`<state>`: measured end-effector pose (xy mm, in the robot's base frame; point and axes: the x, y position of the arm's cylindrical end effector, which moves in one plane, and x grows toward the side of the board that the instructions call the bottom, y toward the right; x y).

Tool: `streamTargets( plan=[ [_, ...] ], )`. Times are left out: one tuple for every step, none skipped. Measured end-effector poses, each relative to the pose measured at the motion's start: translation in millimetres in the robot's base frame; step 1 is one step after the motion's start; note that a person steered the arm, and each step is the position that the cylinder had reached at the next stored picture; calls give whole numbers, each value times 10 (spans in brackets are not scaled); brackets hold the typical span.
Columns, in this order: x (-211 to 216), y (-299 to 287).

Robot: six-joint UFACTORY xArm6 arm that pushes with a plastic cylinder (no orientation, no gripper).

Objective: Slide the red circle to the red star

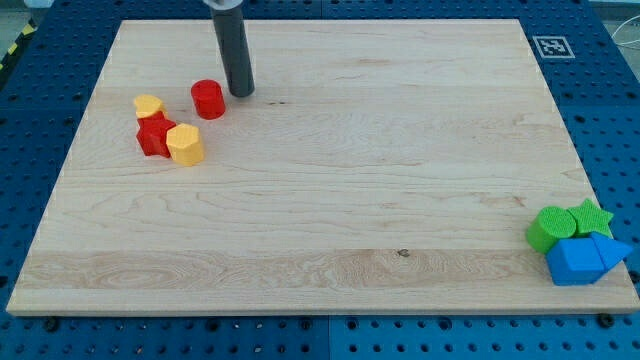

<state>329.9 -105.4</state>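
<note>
The red circle [208,99] stands on the wooden board at the view's upper left. The red star [154,135] lies a short way to its lower left, apart from it. A yellow heart [148,106] touches the star's top and a yellow hexagon [185,144] touches its right side. My tip [241,93] rests on the board just right of the red circle, close to it, with a narrow gap showing.
At the view's lower right corner sit a green circle [548,228], a green star [592,216], a blue block [572,261] and a blue triangle [607,249], clustered near the board's edge [320,312]. A marker tag [549,45] is at the upper right.
</note>
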Motion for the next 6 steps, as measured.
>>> streamTargets(
  plan=[
    [-81, -34],
    [-43, -183],
    [103, -321],
    [244, -504],
    [263, -639],
    [89, -612]
  ],
)
